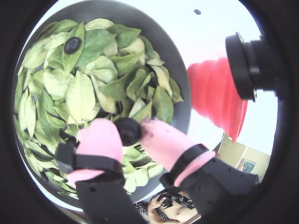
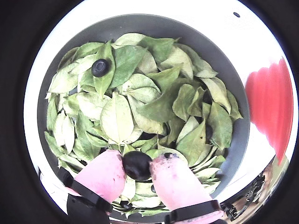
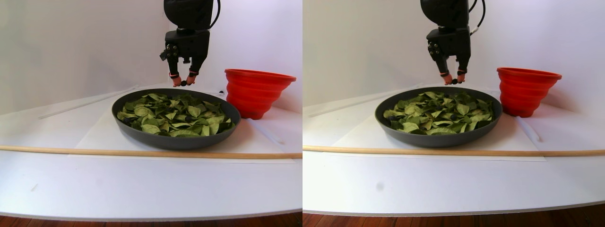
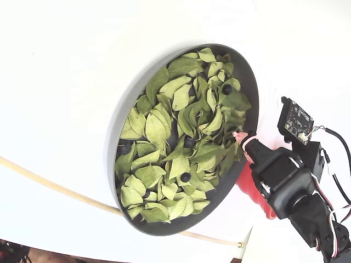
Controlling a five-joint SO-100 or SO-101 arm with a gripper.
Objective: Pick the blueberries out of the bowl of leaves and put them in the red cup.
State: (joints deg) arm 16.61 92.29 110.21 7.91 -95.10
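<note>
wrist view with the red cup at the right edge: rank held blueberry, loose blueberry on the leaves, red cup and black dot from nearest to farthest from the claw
1. Held blueberry: clamped between the pink fingertips of the claw.
2. Loose blueberry: upper left, on the leaves in the bowl.
3. Red cup: right edge, outside the bowl.
4. Black dot: top right, on the white surface beyond the bowl.

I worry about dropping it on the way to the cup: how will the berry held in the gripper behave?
The blueberry is small and round, so it would likely roll if released. It looks smooth, pinched only between the pink fingertips, so it may slip. Probably soft; hard squeezing could crush it.
</note>
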